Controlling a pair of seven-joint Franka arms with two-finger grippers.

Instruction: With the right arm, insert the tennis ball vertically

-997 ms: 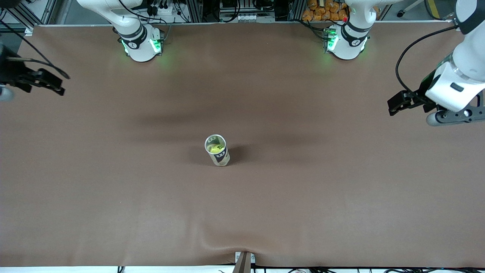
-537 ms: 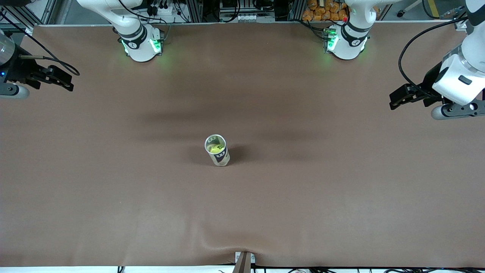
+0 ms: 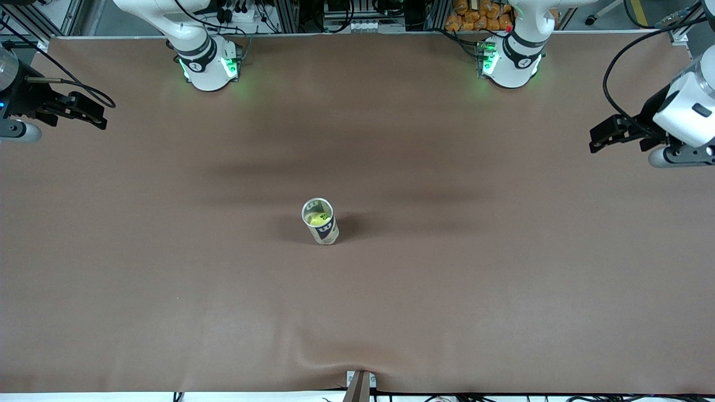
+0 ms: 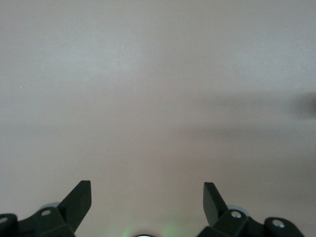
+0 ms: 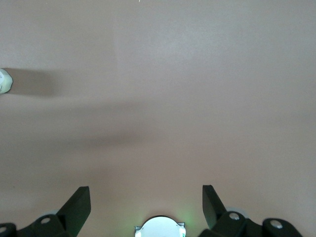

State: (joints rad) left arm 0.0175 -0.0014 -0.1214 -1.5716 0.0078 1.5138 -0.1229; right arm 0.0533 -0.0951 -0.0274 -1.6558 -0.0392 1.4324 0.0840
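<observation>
On smooth brown mat [image 3: 503,290], cylindrical can [image 3: 321,223] holds fuzzy ball [image 3: 318,219].

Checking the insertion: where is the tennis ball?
In the front view, the tennis ball sits inside the upright can mid-table, between both arms' ends.

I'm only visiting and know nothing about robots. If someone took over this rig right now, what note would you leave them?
Right claw: open, empty, over the right arm's end of the table.
Left claw: open, empty, over the left arm's end.
Can: upright mid-table, top open.
Tennis ball: inside the can, visible through the open top.
Done: ball is in.
Left: nothing visible; both arms wait clear of the can.
</observation>
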